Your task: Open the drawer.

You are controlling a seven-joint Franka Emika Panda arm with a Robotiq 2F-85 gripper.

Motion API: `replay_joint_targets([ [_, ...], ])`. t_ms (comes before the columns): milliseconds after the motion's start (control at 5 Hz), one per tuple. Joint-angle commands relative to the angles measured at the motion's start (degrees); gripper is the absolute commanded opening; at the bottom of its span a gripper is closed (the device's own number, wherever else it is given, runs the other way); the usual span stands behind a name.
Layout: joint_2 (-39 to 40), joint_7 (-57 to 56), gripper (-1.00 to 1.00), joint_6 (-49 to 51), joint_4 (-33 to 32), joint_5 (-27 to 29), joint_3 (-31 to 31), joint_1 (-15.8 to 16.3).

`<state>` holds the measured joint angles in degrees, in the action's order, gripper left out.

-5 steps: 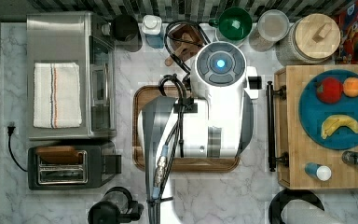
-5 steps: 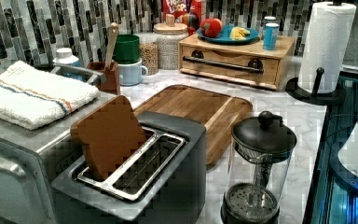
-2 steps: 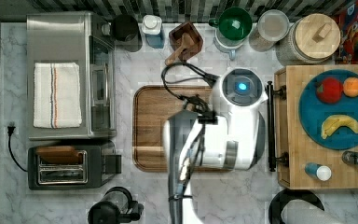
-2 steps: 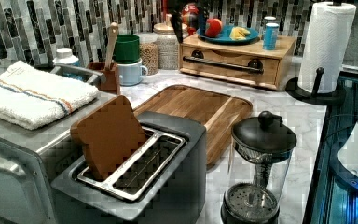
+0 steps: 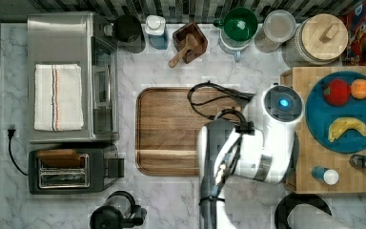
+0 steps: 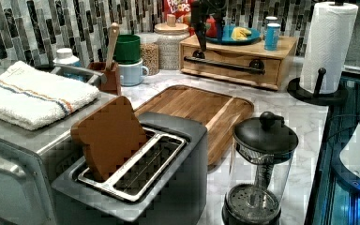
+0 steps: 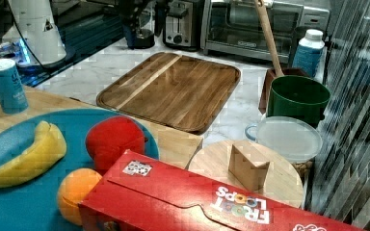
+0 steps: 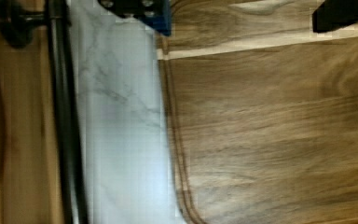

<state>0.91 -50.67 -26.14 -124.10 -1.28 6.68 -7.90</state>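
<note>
Change: the white robot arm [image 5: 262, 143] has swung from over the brown rounded-corner wooden tray [image 5: 171, 131] toward the drawer; approach is still under way.
Gripper: fingers [image 8: 342, 13] spread apart, holding nothing, above tray and marble.
Drawer: light butcher-block wooden box [image 6: 236, 58] beyond the tray, shut, its thin black bar handle [image 8: 65, 126] untouched.
</note>
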Motion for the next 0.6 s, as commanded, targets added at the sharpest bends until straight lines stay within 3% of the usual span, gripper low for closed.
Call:
replay_joint_targets([
  [200,-1.0,-17.0,1.0,-8.8,2.3,-1.9,3.5,-2.7],
  [600,0.7,-20.0,1.0,-14.6,0.5,-4.4,4.8,-3.0],
])
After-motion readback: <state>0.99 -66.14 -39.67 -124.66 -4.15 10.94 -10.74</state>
